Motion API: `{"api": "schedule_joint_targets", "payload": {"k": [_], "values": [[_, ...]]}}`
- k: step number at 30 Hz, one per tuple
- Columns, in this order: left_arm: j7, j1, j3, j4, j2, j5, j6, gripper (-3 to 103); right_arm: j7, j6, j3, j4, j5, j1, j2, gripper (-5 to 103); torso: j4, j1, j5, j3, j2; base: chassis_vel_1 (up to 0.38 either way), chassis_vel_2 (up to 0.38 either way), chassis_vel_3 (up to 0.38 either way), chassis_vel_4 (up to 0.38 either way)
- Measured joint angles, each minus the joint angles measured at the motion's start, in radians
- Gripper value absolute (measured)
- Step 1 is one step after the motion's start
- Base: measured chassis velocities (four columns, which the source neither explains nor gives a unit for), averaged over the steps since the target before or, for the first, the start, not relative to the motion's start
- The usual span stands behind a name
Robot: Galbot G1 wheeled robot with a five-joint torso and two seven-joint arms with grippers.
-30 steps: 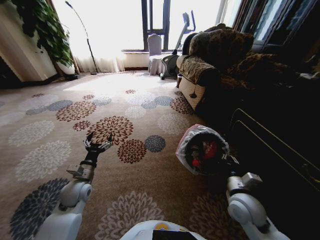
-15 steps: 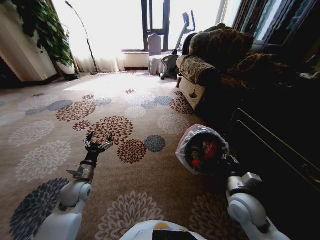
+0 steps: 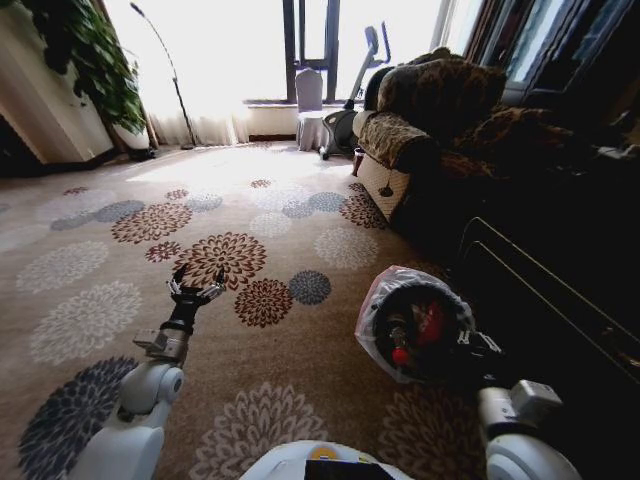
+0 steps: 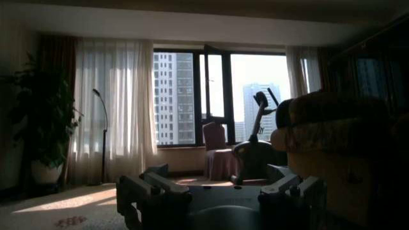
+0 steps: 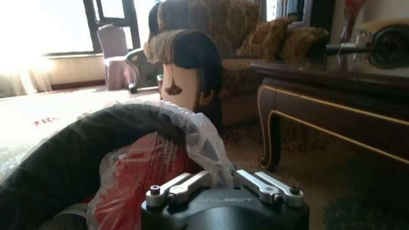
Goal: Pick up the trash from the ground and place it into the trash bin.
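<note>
Nearest in the right wrist view, the word GALBOT can be read embossed on the dark body of the right hand [image 5: 223, 188], whose fingers are pinched together on the plastic liner at the rim of the trash bin [image 5: 83, 148]. In the head view the right hand [image 3: 468, 342] sits at the bin's right rim, low on the robot's right side, and the trash bin [image 3: 415, 322] is tipped so that its round mouth faces back toward the robot and slightly up, its axis running away and down toward the carpet [image 3: 280, 200]. Inside the mouth lies the trash [image 3: 425, 322], a red wrapper with a small bottle beside it; no print on them is legible. On the robot's left, the left hand [image 3: 194, 290] is held out low over the carpet, its fingers spread apart and holding nothing; in the left wrist view the left hand [image 4: 217, 191] frames only the room ahead. A dark wooden low table with gilt edging stands close on the bin's right, leaving little room there, while the flowered carpet lies open to the left and ahead. Farther off, a sofa [image 3: 430, 120] lines the right side, and a draped chair [image 3: 312, 110] and an exercise machine [image 3: 360, 90] stand before the bright window [image 3: 260, 50].
</note>
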Motion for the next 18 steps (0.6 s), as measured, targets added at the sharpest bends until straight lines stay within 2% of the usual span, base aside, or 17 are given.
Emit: {"api": "schedule_joint_targets", "payload": {"k": [2,10,13,14,18], "values": [[0.000,0.000,0.000,0.000,0.000,0.000,0.000,100,0.025,-0.011,0.030,-0.012,0.035,-0.007,0.002,0,-0.0003,0.000,-0.0001,0.000,0.000,0.000,0.000,0.000,0.000],[0.000,0.000,0.000,0.000,0.000,0.000,0.000,100,0.031,-0.009,0.086,-0.052,0.069,-0.014,-0.002,0,0.0001,0.000,-0.0005,0.000,0.000,0.000,0.000,0.000,0.000],[0.000,0.000,0.000,0.000,0.000,0.000,0.000,100,0.037,-0.011,0.173,-0.144,0.140,-0.030,-0.009,0,0.0000,0.000,0.0001,0.000,0.000,0.000,0.000,0.000,0.000],[0.000,0.000,0.000,0.000,0.000,0.000,0.000,100,0.037,-0.011,0.173,-0.144,0.140,-0.030,-0.009,0,0.0000,0.000,0.0001,0.000,0.000,0.000,0.000,0.000,0.000],[0.000,0.000,0.000,0.000,0.000,0.000,0.000,100,0.017,0.044,0.262,-0.266,0.153,-0.086,-0.002,0,-0.0006,0.000,0.0000,0.000,0.000,0.000,0.000,0.000,0.000]]}}
